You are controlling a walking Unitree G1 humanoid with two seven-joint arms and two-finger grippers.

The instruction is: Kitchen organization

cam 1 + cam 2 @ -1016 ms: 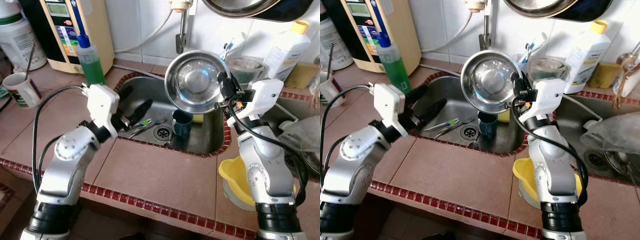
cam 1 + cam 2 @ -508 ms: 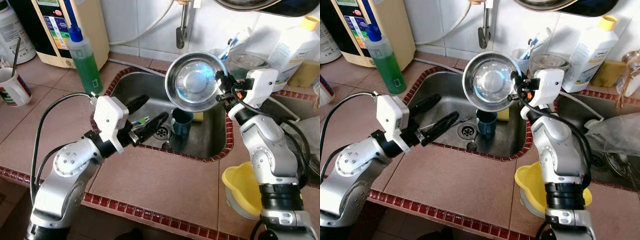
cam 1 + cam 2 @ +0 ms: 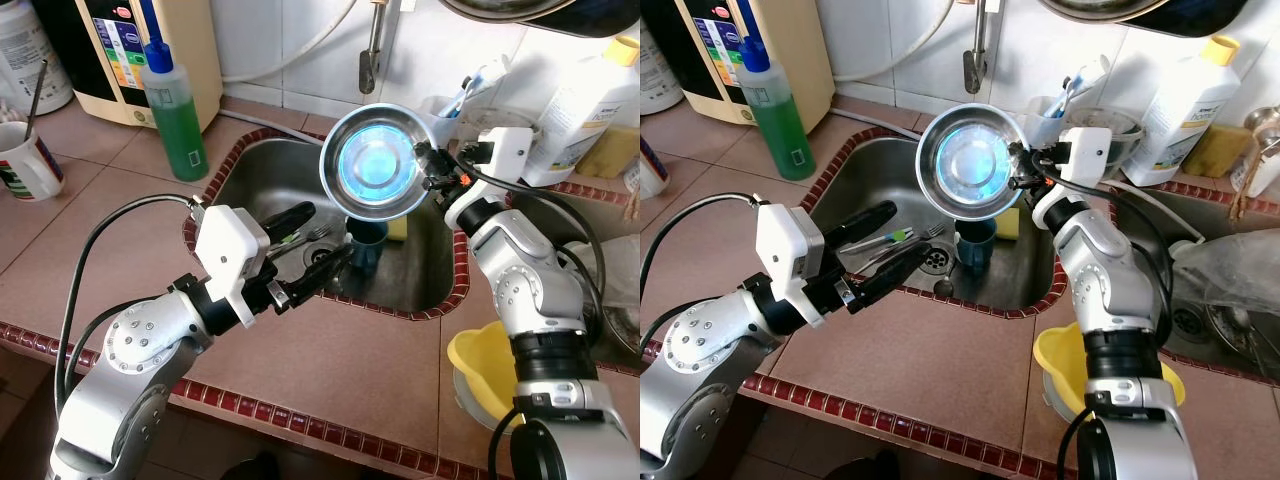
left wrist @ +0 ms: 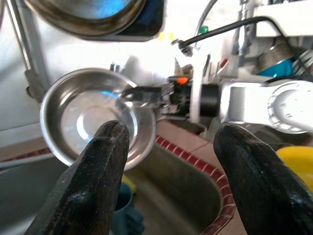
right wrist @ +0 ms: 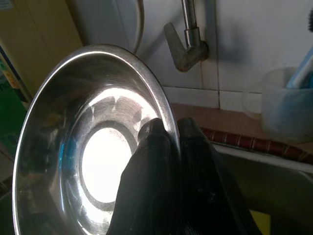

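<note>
right gripper (image 3: 428,172) pinches steel bowl (image 3: 372,165) rim above sink (image 3: 425,270).

One steel bowl (image 3: 375,162). One dark blue cup (image 3: 366,246) and one fork (image 3: 312,234) in the sink (image 3: 425,275). One green soap bottle (image 3: 171,117). One white mug (image 3: 28,168). One yellow bowl (image 3: 482,362). One white bottle (image 3: 580,97). Two grippers: left gripper (image 3: 318,250), right gripper (image 3: 425,166).
</note>
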